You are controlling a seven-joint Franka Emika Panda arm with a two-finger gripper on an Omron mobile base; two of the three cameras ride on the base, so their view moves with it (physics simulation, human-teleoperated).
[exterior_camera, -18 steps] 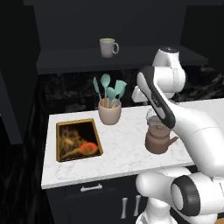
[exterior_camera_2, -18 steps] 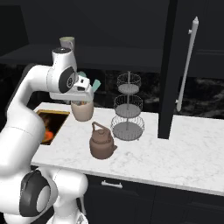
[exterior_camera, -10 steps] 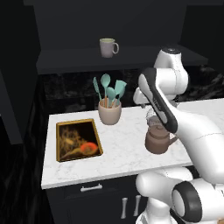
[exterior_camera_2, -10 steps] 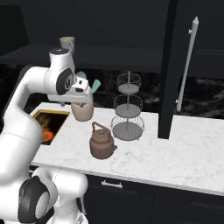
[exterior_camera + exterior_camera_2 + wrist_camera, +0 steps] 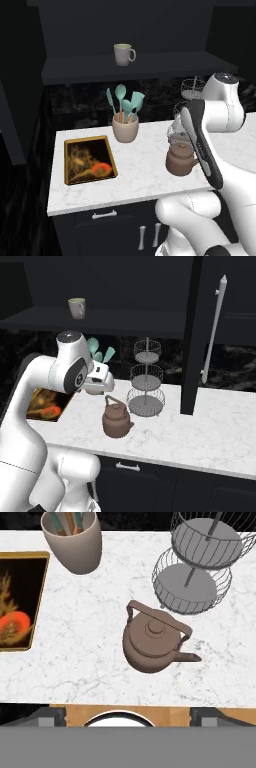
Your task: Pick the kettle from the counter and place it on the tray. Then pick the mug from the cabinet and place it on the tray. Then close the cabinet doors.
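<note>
The brown-grey kettle (image 5: 152,639) stands upright on the white marble counter (image 5: 90,642), its spout pointing away from the tray. My gripper (image 5: 129,712) hangs open just above it, its fingers (image 5: 50,714) wide apart with nothing between them. From the right base view the gripper (image 5: 100,387) sits above and slightly left of the kettle (image 5: 116,421). My forearm partly hides the kettle (image 5: 180,159). The gold-rimmed tray (image 5: 82,152) lies at the counter's left end and holds nothing. The mug (image 5: 122,54) stands on the shelf of the open black cabinet (image 5: 135,67).
A beige crock (image 5: 125,127) of teal utensils stands between tray and kettle. A tiered wire stand (image 5: 146,381) rises right behind the kettle. A black cabinet door with a long silver handle (image 5: 214,326) stands open at the right. Dark drawers (image 5: 107,215) run below the counter.
My hand has come down closer over the kettle. Kettle, tray and mug have not moved.
</note>
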